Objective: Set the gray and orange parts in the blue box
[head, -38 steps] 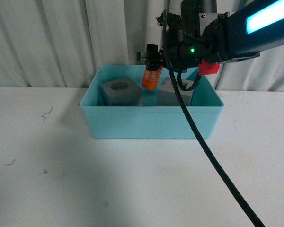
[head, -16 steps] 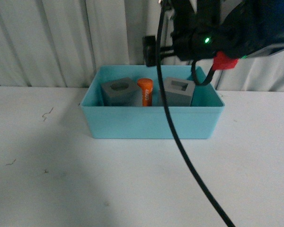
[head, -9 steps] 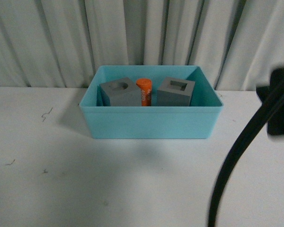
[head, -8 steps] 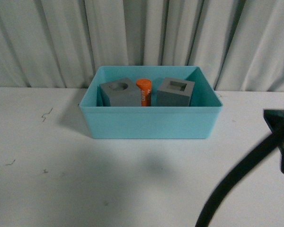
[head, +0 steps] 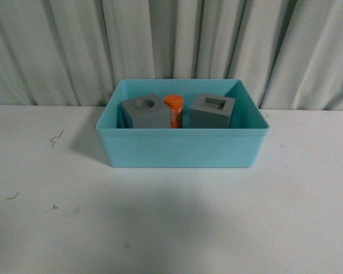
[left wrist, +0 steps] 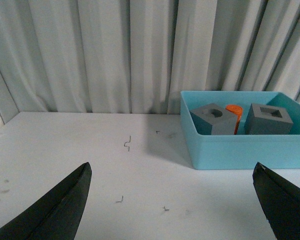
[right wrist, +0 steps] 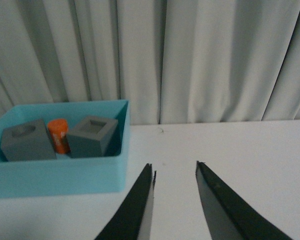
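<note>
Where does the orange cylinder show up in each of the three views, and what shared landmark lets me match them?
Front view: the orange cylinder stands mid-frame, inside the blue box, between the two gray cubes.
Left wrist view: orange cylinder at right of the picture, mostly hidden behind the round-recess cube.
Right wrist view: orange cylinder at lower left, between both cubes.
Shared landmark: the square-recess cube, always beside the cylinder.

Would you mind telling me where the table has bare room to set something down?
The table is bare in front of the blue box and on both sides of it. The box itself is crowded: two gray cubes flank the orange cylinder.
</note>
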